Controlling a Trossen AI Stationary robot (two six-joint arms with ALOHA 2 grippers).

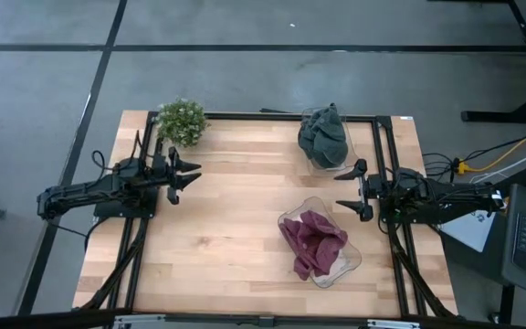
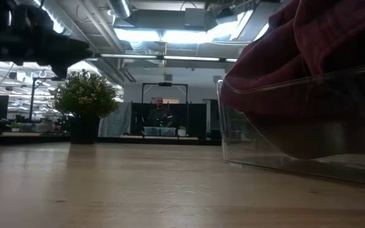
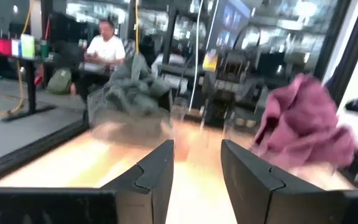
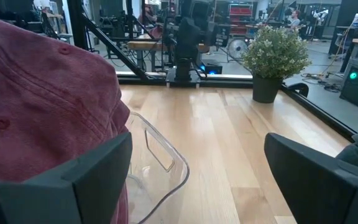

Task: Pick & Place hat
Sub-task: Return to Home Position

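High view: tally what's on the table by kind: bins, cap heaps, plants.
Transparent bins: 2, top bin and bottom bin.
Cap heaps: 2, dark heap and red heap; single caps cannot be counted.
Potted plant: 1.
Total: 5.

One bench (image 1: 236,228) carries two clear bins: the lower-right bin (image 1: 352,262) holds heaped red caps (image 1: 313,242), the upper bin (image 1: 331,166) dark caps (image 1: 325,135), too bunched to count. One potted plant (image 1: 182,120). Two hands: left hand (image 1: 188,180), right hand (image 1: 354,189).
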